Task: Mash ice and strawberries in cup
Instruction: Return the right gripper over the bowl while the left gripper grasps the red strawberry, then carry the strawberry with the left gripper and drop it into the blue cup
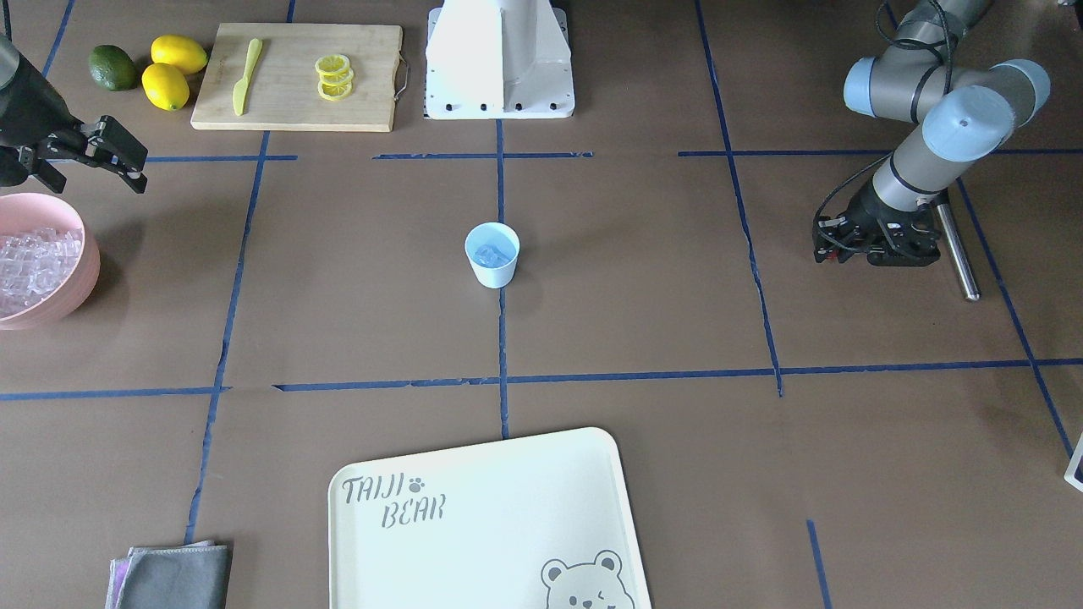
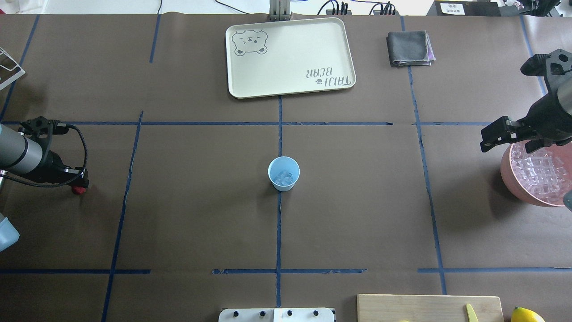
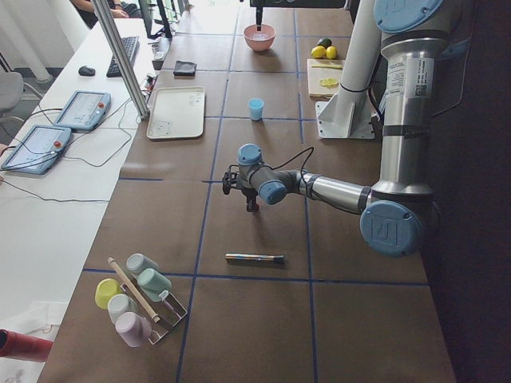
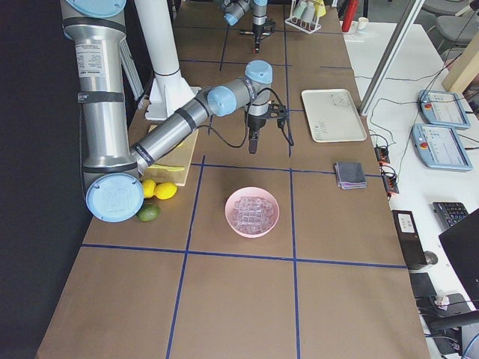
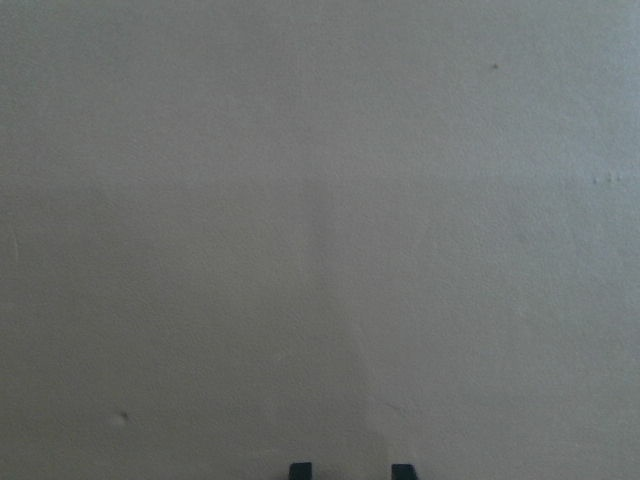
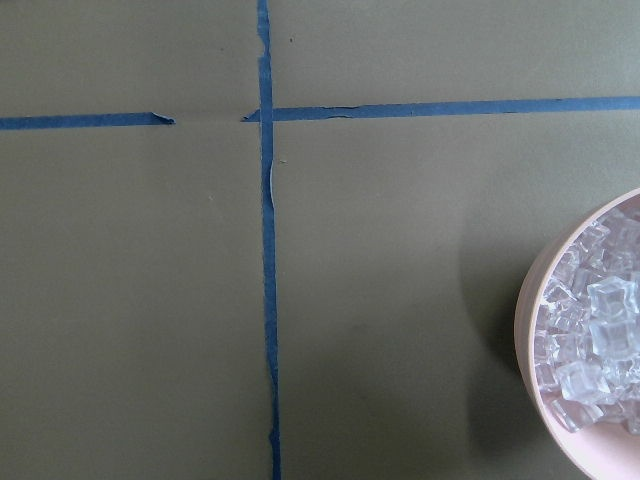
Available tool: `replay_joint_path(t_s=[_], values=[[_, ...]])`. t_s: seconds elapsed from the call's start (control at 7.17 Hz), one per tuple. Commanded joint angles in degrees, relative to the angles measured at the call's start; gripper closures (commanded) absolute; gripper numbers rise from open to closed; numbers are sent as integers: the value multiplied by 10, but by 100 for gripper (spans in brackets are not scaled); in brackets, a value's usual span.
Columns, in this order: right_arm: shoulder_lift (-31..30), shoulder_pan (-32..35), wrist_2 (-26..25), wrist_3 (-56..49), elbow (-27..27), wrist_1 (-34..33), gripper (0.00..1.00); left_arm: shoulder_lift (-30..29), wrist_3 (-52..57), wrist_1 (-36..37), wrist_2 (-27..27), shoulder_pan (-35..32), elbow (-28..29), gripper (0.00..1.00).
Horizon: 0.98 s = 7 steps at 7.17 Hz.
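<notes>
Fingertips (image 5: 300,470) of the left gripper (image 2: 79,185) sit low at the strawberry (image 2: 79,190), apparently for pickup; pinched or not, I cannot tell. Right gripper (image 1: 135,172) hangs spread beside the pink bowl (image 1: 80,283); ice (image 1: 489,254) already lies in the central cup (image 1: 492,273).

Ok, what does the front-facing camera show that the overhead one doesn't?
Only front-facing: the green fruit, the lemon slices on the whole cutting board, and a metal rod lying beside the left gripper. Both: the small red strawberry at that gripper's tip, a corner of a white wire rack, the cup with ice in it, the pink bowl of more ice, the tray, the grey cloth and the right gripper.
</notes>
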Motion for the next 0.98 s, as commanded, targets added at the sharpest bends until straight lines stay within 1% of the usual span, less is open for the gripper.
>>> replay_joint_path(t_s=[0.0, 0.14, 0.28, 0.42, 0.56, 0.7, 0.84], values=[[1, 1, 5, 0, 1, 0, 0, -29, -59, 5, -52, -1, -52, 100], [1, 4, 5, 0, 1, -1, 0, -67, -121, 7, -60, 0, -74, 100], [1, 7, 5, 0, 1, -1, 0, -133, -201, 10, -59, 4, -74, 100], [0, 8, 8, 0, 1, -1, 0, -200, -268, 21, -54, 37, -69, 100], [-1, 9, 8, 0, 1, -1, 0, -285, -310, 74, -11, 77, -51, 100], [-2, 9, 8, 0, 1, -1, 0, -358, -313, 129, 48, 108, -17, 100], [-3, 9, 8, 0, 1, 0, 0, -382, -313, 131, 75, 133, 4, 100]])
